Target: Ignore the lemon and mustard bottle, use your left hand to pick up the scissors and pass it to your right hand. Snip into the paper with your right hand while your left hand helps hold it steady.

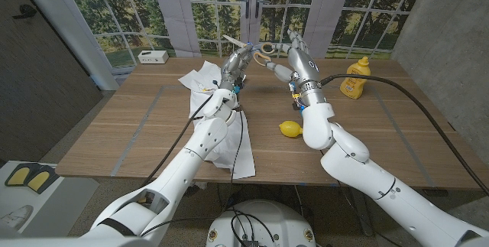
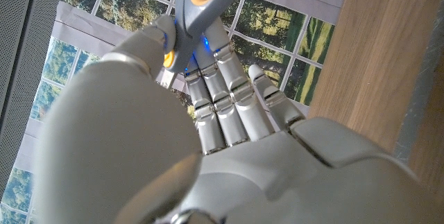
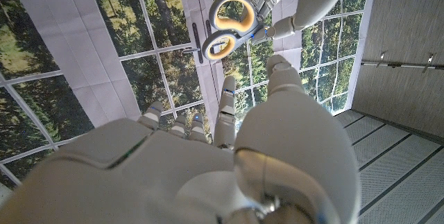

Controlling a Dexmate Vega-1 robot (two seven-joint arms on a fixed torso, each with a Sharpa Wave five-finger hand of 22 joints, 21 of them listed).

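Observation:
My left hand is raised above the far middle of the table and pinches the scissors near their pivot. In the left wrist view the grey scissors with orange lining sit between the thumb and fingers of my left hand. The handle loops point toward my right hand, which is raised just beside them. Its fingers are spread and hold nothing, a short gap from the loops. The white paper lies crumpled under and behind my left arm, reaching the near table edge.
A lemon lies on the table close to my right forearm. The yellow mustard bottle stands at the far right. A small white box sits on the table's far left corner. The wooden table is otherwise bare at left.

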